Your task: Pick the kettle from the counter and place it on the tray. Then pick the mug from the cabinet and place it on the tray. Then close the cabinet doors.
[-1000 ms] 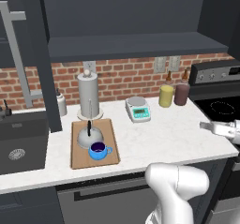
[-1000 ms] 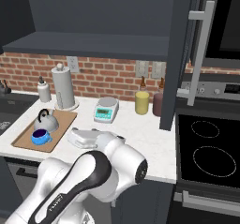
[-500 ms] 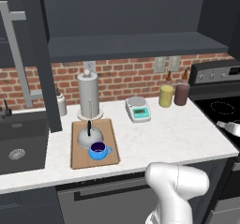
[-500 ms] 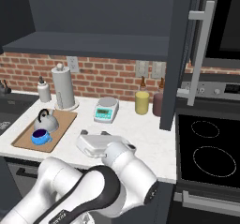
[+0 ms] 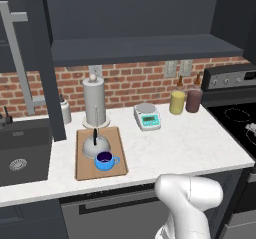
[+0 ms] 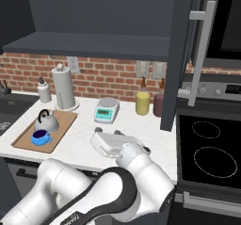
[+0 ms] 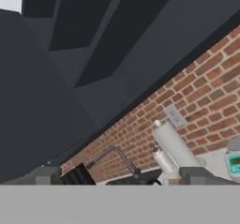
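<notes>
Tool (image 5: 250, 128) farther right than before — at the frame edge, arm swung rightward

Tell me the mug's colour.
Bright blue, with a dark purple-blue inside. The mug shows best in the left base view, on the tray.

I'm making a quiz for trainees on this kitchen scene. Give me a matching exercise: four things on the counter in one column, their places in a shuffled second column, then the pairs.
Things:
1. small bright blue mug
2. tall grey paper-towel cylinder
3. small digital scale
4. yellow jar

Places:
A. beside the maroon jar
B. behind the flat light-brown wooden tray
C. on the tray, in front of the grey dome kettle
D. between the paper towels and the jars

Pairs: 1-C, 2-B, 3-D, 4-A
</notes>
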Controlling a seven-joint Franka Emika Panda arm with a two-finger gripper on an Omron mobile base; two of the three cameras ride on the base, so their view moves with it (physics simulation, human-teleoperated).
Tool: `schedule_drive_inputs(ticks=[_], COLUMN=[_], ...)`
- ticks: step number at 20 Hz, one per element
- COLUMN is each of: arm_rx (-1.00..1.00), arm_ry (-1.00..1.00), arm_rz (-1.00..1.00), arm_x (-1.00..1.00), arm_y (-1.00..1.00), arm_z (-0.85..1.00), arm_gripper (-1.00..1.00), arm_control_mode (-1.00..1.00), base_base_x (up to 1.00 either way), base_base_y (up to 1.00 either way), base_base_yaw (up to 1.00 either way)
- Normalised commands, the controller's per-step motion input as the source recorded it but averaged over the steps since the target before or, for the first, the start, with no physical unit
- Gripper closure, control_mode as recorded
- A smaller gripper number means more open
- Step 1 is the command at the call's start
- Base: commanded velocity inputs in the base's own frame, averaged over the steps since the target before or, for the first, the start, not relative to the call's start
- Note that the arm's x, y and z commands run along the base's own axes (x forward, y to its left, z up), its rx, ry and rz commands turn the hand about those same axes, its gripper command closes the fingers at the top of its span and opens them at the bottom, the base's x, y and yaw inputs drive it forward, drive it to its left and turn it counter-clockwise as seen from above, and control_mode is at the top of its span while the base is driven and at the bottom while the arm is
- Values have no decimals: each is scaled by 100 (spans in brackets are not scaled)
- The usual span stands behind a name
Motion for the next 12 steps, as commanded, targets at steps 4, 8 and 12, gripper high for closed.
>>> schedule_drive_inputs(ticks=[4, 8, 12], arm_rx=[12, 15, 19], arm_ry=[0, 0, 0], arm_rz=[-3, -1, 0], arm_x=[10, 7, 14], arm_y=[-46, -52, -47], arm_z=[0, 0, 0], arm_gripper=[-100, -100, -100], arm_control_mode=[-100, -100, -100], base_base_x=[0, 0, 0], base_base_y=[0, 0, 0], base_base_yaw=[0, 0, 0])
